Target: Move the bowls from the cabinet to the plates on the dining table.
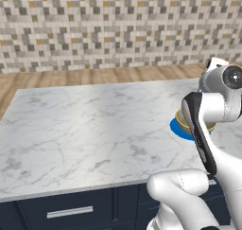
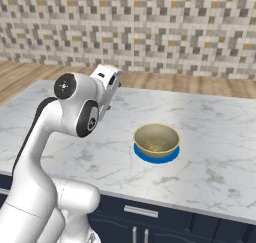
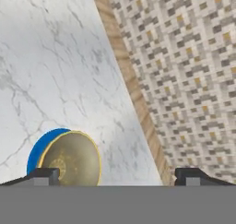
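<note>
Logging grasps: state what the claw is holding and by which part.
Nothing. The claw is open and empty; the bowl sits free on the blue plate.

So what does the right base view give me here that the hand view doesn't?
Right base view alone: the white arm's upper joints, the navy base under the dining table and its drawer handle. Hand view alone: the wide-apart dark fingertips. Both share the bowl sitting on the blue plate, the marble top, the wood floor and mosaic wall.
</note>
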Motion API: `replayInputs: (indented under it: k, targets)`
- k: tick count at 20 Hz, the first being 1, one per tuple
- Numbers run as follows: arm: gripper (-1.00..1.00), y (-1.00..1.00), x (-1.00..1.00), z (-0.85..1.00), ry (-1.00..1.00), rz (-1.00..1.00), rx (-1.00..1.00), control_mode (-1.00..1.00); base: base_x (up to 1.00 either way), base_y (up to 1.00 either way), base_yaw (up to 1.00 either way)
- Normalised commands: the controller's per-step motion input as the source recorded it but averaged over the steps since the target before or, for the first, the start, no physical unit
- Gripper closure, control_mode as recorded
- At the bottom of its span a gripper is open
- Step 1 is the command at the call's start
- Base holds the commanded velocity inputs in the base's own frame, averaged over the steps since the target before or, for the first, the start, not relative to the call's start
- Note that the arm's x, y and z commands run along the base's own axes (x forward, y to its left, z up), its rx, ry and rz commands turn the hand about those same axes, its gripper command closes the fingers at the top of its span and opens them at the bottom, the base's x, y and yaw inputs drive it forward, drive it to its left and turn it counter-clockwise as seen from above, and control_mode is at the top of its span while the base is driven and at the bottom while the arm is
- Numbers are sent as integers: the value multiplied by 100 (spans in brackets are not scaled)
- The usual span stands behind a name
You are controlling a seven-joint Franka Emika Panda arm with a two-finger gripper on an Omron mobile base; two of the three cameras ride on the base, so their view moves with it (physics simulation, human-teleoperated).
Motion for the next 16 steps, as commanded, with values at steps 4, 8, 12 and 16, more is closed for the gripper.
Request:
replayInputs:
  k: [4,8,12,16]
  targets:
    - [-100,34,-7,49,-18,0,1,-100,0,0,0]
    - [-100,35,0,37,-12,0,5,-100,0,0,0]
    - [-100,39,-5,36,-11,1,5,-100,0,0,0]
    - [-100,38,-14,38,-8,1,6,-100,0,0,0]
